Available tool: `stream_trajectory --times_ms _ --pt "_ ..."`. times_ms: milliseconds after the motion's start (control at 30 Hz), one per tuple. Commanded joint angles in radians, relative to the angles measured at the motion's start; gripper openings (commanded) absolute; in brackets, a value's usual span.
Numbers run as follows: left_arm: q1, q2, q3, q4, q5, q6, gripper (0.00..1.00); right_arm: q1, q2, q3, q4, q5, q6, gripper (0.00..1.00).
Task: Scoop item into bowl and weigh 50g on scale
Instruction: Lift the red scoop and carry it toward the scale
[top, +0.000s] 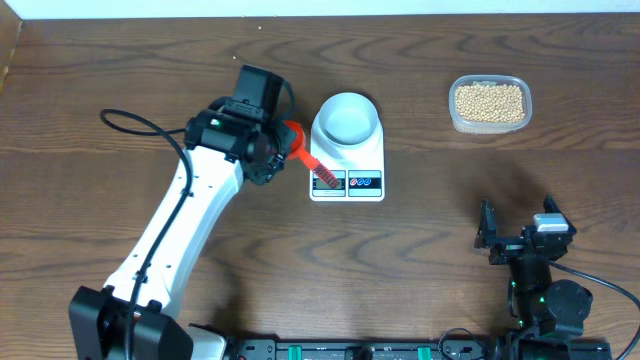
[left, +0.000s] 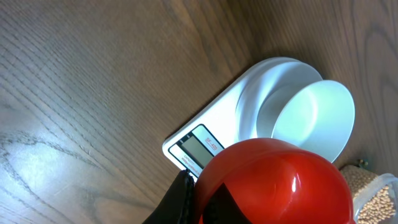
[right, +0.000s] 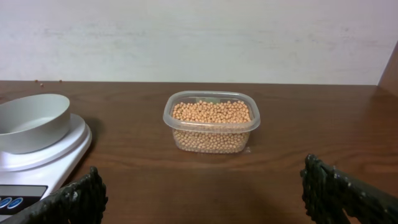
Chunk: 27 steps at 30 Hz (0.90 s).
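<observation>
**Item 1: left gripper** (top: 283, 143). Closed tight on the red scoop (left: 273, 180), just left of the scale (top: 347, 182). The scoop's far end lies over the scale's front-left corner, by the display. Only the domed back of the scoop shows, so its contents cannot be told.

**Item 2: right gripper** (top: 520, 238). Jaws wide apart and empty. It sits near the front of the bench (top: 120, 60), facing the tub (right: 211, 127).

**Item 3: beans** (right: 211, 112). Most of them appear to be in the clear tub at the back right; a few lie loose on the table behind the scale. The tub is well apart from the left gripper, with the scale and bowl (top: 347, 118) between.

**Item 4: bowl.** Seated on the scale's platform. No beans are visible inside it.

**Hazards.**
- Reaching the tub likely takes the scoop across the bowl. A low pass could nudge the bowl off centre or press the scale and upset the reading.
- The beans are small and round. A tilted or overfull scoop would spill them, and they would roll over the bench.
- A full scoop may overshoot the target weight.
</observation>
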Motion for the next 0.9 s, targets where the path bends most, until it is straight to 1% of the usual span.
stream_trajectory --times_ms 0,100,200,333,433,533,667,767,867 --pt "-0.025 0.02 -0.009 -0.005 -0.059 -0.044 0.07 0.008 -0.005 -0.004 0.005 -0.028 0.0 0.99" --pt "-0.04 0.025 -0.009 -0.005 -0.064 -0.054 0.07 0.008 -0.005 -0.005 0.012 -0.137 0.093 0.99" --pt "-0.05 0.028 -0.009 -0.005 -0.076 -0.09 0.07 0.008 -0.005 -0.004 0.085 -0.214 0.166 0.99" --pt "-0.056 0.028 -0.009 -0.005 -0.074 -0.093 0.07 0.008 -0.005 -0.005 0.183 -0.353 0.18 0.99" --pt "-0.061 0.029 -0.009 -0.005 -0.074 -0.117 0.07 0.008 -0.005 -0.004 0.236 -0.454 0.187 0.99" --pt "-0.068 0.029 -0.009 -0.003 -0.074 -0.161 0.07 0.008 -0.005 -0.004 0.254 -0.466 0.273 0.99" --pt "-0.082 0.029 -0.009 0.022 -0.073 -0.164 0.07 0.008 -0.004 0.006 0.268 -0.485 0.335 0.99" --pt "-0.092 0.029 -0.009 0.038 -0.073 -0.168 0.07 0.008 0.013 0.044 0.27 -0.507 0.337 0.99" --pt "-0.097 0.029 -0.009 0.042 -0.073 -0.206 0.07 0.008 0.064 0.107 0.269 -0.537 0.337 0.99"
